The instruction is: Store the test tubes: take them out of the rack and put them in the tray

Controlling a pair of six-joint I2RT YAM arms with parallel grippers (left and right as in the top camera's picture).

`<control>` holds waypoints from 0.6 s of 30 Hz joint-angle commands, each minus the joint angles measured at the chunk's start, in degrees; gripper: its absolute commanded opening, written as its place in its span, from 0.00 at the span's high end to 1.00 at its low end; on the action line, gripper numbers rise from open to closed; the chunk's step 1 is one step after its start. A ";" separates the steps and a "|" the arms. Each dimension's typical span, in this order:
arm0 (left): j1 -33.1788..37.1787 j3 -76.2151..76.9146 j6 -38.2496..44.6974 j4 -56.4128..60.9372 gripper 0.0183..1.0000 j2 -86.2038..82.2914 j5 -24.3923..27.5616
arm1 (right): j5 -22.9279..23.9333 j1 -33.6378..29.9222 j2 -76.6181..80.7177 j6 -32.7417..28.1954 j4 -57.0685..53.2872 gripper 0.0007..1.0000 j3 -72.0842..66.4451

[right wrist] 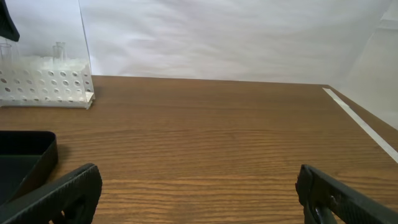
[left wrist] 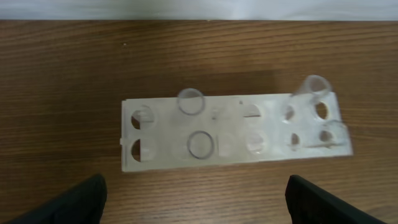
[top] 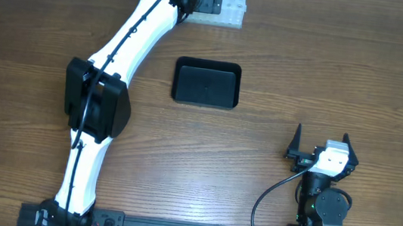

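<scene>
Tubes (left wrist: 191,101) stand in the rack (left wrist: 230,134) just below my left gripper (left wrist: 196,190), whose jaws are spread and hold nothing. The tray (top: 209,63) lies bare between it and my right gripper (right wrist: 199,186), also spread. I judge that every tube remains to move.

- The right gripper (right wrist: 198,183) has its two black fingers spread wide above bare wood.
- A brown wooden table (right wrist: 211,130) runs back to a white backdrop (right wrist: 236,37).
- A white rack (right wrist: 45,84) full of holes stands at the far edge, with clear tubes (right wrist: 59,51) upright in it.
- The corner of a black tray (right wrist: 28,152) lies nearer, apart from the rack.
- A pale strip (right wrist: 360,124) crosses the table.
</scene>
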 commanded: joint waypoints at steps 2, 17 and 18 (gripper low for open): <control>0.94 4.48 -0.79 0.50 0.09 3.32 -0.87 | 0.17 -0.37 -0.46 -0.07 -0.24 0.01 -0.31; 0.70 6.64 1.84 3.02 0.13 6.62 -0.90 | 0.17 -0.37 -0.46 -0.07 -0.24 0.01 -0.31; 0.70 6.64 1.84 2.97 0.14 6.82 -0.87 | 0.17 -0.37 -0.46 -0.07 -0.22 0.01 -0.31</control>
